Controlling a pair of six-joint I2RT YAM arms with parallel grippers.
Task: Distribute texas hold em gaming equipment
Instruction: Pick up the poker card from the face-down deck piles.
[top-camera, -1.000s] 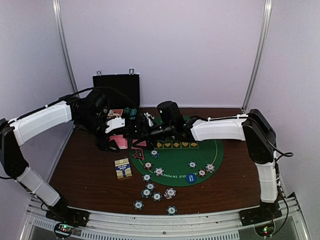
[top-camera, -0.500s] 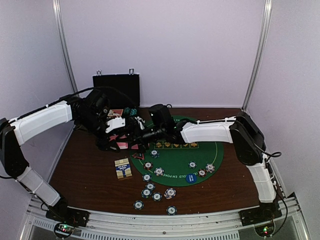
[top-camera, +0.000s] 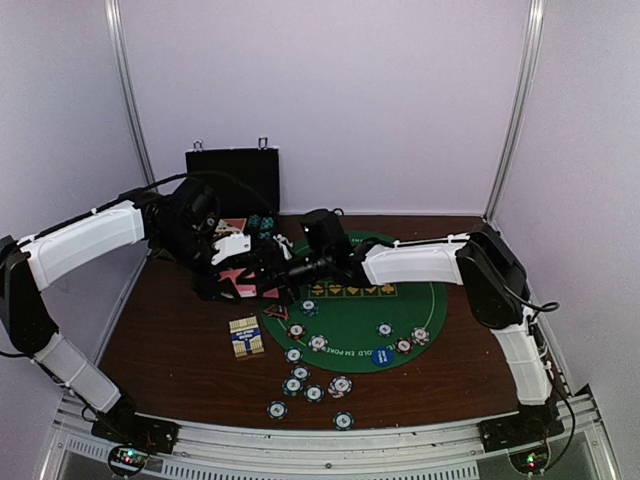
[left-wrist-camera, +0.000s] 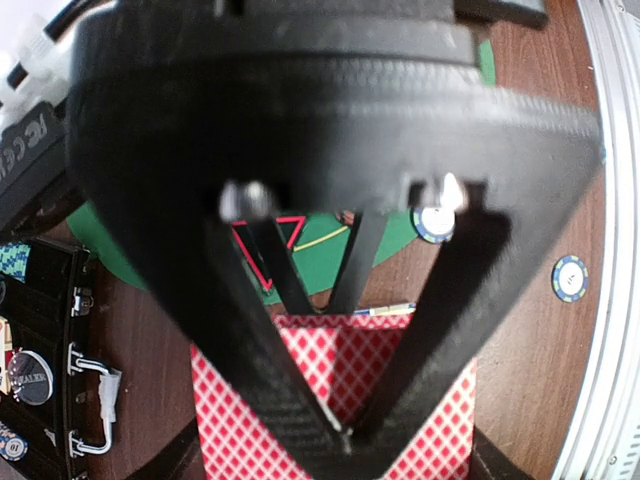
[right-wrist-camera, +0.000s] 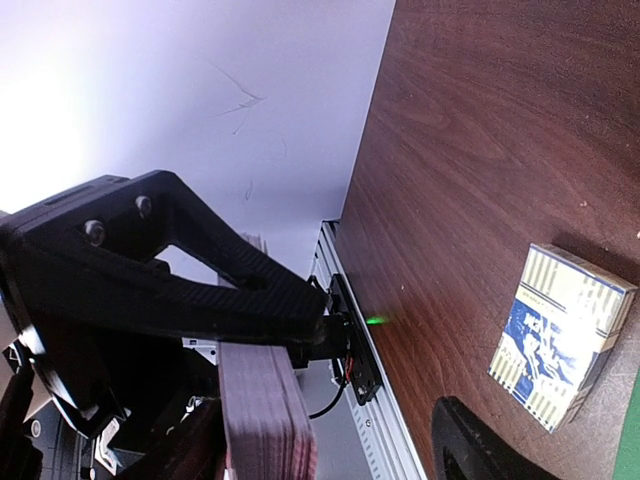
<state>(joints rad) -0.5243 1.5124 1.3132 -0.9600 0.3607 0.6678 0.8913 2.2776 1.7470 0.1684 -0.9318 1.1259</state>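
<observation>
Pale lilac walls box in a brown table (top-camera: 170, 350), and on it a green mat (top-camera: 350, 300) takes centre stage, with a black case (top-camera: 232, 175) standing open at the far edge. Both arms meet over the mat's left rim. The left claw (left-wrist-camera: 345, 432) is pinched tight on the deck (left-wrist-camera: 440, 400) of red-backed cards and holds it off the wood. The right claw (right-wrist-camera: 330, 452) comes in from the other side with its jaws spread, one finger close by the deck's edge, the other well clear, nothing gripped. It looks like it is lining up to peel off a card. Down to the small stuff: a card box (top-camera: 246, 337) lies just left of the mat. Chips (top-camera: 318, 343) are dotted across the felt, and more sit on the wood near the front edge. A blue disc (top-camera: 381, 355) rests on the mat, and a triangle (top-camera: 275, 312) lies at its left rim. On progress, the chips look largely shared out. No dealt card shows anywhere, so by my reading the dealing is all to come.
</observation>
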